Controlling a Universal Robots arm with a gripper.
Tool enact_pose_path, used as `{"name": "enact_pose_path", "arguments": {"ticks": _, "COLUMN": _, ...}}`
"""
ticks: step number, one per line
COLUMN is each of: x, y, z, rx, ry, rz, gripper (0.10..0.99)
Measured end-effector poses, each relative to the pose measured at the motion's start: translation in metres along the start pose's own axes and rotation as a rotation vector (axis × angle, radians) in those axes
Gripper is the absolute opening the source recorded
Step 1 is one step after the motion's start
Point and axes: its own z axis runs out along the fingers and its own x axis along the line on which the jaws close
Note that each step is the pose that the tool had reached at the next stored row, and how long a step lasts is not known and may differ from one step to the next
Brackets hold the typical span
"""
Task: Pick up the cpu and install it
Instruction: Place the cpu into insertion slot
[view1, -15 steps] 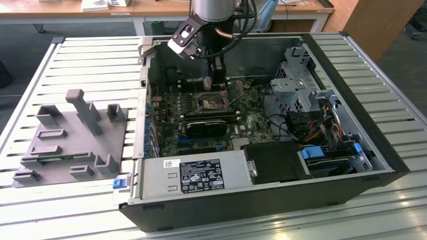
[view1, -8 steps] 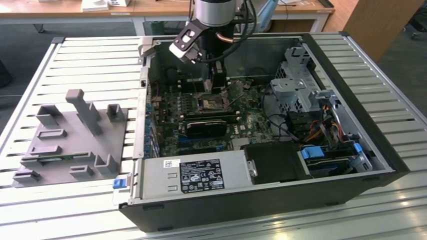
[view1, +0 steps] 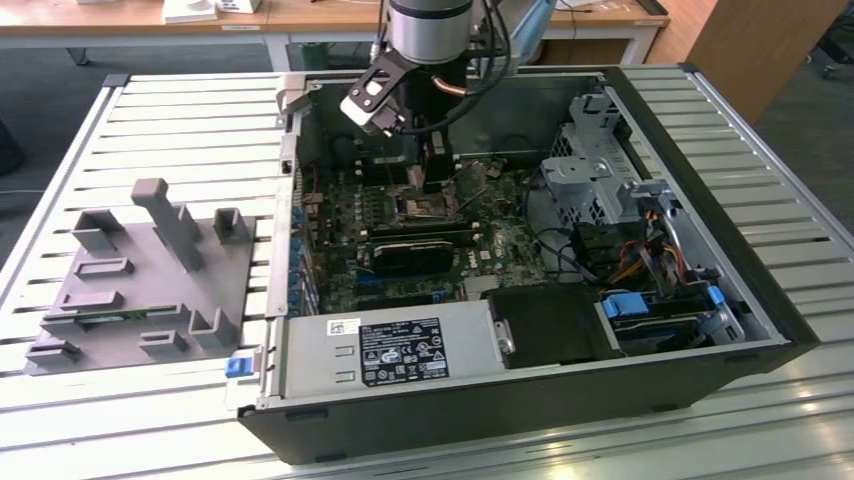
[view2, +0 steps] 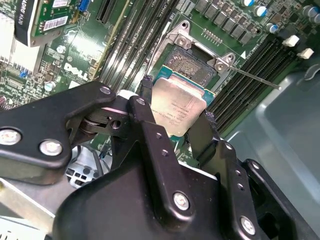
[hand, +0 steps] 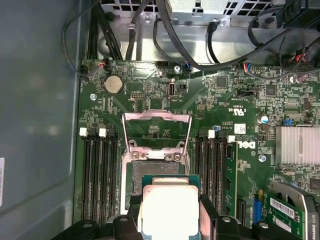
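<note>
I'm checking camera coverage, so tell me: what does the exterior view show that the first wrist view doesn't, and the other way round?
Exterior view: the grey holder block on the slatted table, the labelled power supply, and the arm reaching down into the computer case. First wrist view: the gripper shut on the silvery chip by the open socket, plus a round coin battery. Both: the green circuit board and the case walls around it.

Open computer case (view1: 534, 410), grey fixture (view1: 147, 290), slatted table (view1: 187, 110)
</note>
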Motion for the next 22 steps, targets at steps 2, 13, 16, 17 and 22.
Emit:
{"name": "enact_pose_path", "arguments": {"ticks": 2, "x": 0.0, "y": 0.0, "z": 0.0021, "rx": 0.0, "ry": -0.0023, "rz": 0.0, "gripper": 0.537}}
{"name": "enact_pose_path", "arguments": {"ticks": 13, "x": 0.0059, "y": -0.0003, "z": 0.0171, "rx": 0.0, "ry": -0.0033, "rz": 0.0, "gripper": 0.537}}
{"name": "enact_pose_path", "arguments": {"ticks": 16, "x": 0.006, "y": -0.0006, "z": 0.0221, "rx": 0.0, "ry": -0.0034, "rz": 0.0, "gripper": 0.537}}
{"name": "enact_pose_path", "arguments": {"ticks": 17, "x": 0.006, "y": -0.0006, "z": 0.0233, "rx": 0.0, "ry": -0.0034, "rz": 0.0, "gripper": 0.537}}
{"name": "enact_pose_path", "arguments": {"ticks": 22, "x": 0.0065, "y": -0.0008, "z": 0.0277, "rx": 0.0, "ry": -0.0047, "rz": 0.012, "gripper": 0.537}}
